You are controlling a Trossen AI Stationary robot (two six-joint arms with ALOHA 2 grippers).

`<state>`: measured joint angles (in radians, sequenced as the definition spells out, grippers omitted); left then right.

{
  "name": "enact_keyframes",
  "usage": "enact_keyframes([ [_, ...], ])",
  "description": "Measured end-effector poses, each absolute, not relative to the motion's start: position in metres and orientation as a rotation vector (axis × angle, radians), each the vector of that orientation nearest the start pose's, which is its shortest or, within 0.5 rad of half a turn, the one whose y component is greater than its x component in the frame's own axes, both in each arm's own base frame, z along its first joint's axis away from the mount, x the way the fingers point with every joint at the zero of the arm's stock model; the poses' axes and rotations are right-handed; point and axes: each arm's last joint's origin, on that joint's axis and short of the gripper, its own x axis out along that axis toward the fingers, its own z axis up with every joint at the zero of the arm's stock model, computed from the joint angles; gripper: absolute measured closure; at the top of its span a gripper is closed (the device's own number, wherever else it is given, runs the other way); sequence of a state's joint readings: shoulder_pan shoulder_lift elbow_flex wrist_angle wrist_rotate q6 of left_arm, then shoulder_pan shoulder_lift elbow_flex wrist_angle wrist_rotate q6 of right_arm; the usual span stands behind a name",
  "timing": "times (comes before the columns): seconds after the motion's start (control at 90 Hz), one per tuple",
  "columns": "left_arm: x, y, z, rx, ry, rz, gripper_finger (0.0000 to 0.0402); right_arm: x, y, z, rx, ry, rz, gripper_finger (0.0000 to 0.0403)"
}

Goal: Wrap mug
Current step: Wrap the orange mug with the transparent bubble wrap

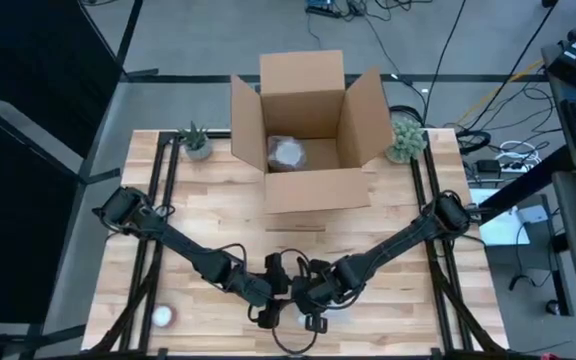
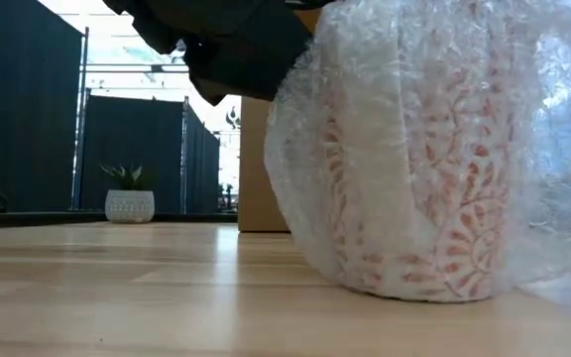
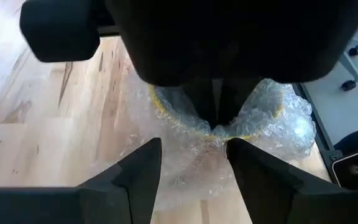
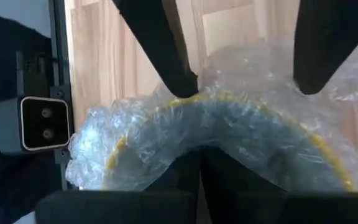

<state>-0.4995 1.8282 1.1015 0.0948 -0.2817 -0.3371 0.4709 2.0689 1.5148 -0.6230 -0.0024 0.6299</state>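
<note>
Both arms reach inward from the sides of the tabletop [image 1: 208, 215] and meet low at about 6 o'clock, near its front edge, each bent at the elbow with the forearm angled toward the middle. The left pincer [image 3: 194, 163] has its two dark fingers spread apart, with crumpled bubble wrap [image 3: 272, 115] lying in the gap between them; it grips nothing that can be made out. The right pincer [image 4: 244, 78] is closed, its two fingers together and reaching down inside the mug's opening. In the high view the two pincers nearly touch, left [image 1: 273, 290] and right [image 1: 313, 295].

The mug [image 2: 414, 169] stands upright on the tabletop directly under the pincers, swathed in clear bubble wrap. Through the plastic it shows a pale body with an orange-red leafy pattern, and the wrist views show a yellow rim. No writing or brand can be read anywhere.

Farther out, one open cardboard box [image 1: 308, 130] sits at 12 o'clock with its flaps up and one wrapped bundle [image 1: 288, 152] inside. Two small potted plants flank it: one [image 1: 196, 140] at 11 o'clock, the other [image 1: 404, 138] at 1 o'clock. One small white round object [image 1: 163, 317] lies at 7 o'clock near the front left corner
</note>
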Motion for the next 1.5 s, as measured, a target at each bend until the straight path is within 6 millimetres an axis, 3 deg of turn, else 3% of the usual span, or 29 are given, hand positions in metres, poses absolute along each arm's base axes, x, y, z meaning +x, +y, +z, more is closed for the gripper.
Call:
enact_keyframes([
  [0.544, 0.344, -0.178, 0.184, -0.078, 0.614, -0.102, 0.0219, 0.379, 0.198, 0.238, 0.222, 1.256, 0.038, 0.0403],
  [0.644, 0.344, -0.178, 0.183, -0.075, 0.619, -0.1, 0.0219, 0.371, 0.201, 0.252, 0.236, 1.268, 0.013, 0.0403],
  [0.867, 0.344, -0.178, 0.183, -0.076, 0.617, -0.101, 0.0219, 0.341, 0.228, 0.287, 0.325, 1.214, -0.028, 0.0403],
  [1.056, 0.344, -0.178, 0.183, -0.077, 0.617, -0.102, 0.0219, 0.301, 0.256, 0.273, 0.348, 1.364, -0.202, 0.0403],
  [1.211, 0.344, -0.178, 0.183, -0.078, 0.616, -0.104, 0.0219, 0.277, 0.271, 0.247, 0.35, 1.426, -0.3, 0.0403],
  [1.356, 0.344, -0.178, 0.184, -0.08, 0.617, -0.108, 0.0219, 0.278, 0.272, 0.228, 0.336, 1.363, -0.307, 0.0403],
  [1.5, 0.344, -0.178, 0.184, -0.081, 0.617, -0.108, 0.0219, 0.291, 0.266, 0.24, 0.275, 1.25, -0.273, 0.0403],
])
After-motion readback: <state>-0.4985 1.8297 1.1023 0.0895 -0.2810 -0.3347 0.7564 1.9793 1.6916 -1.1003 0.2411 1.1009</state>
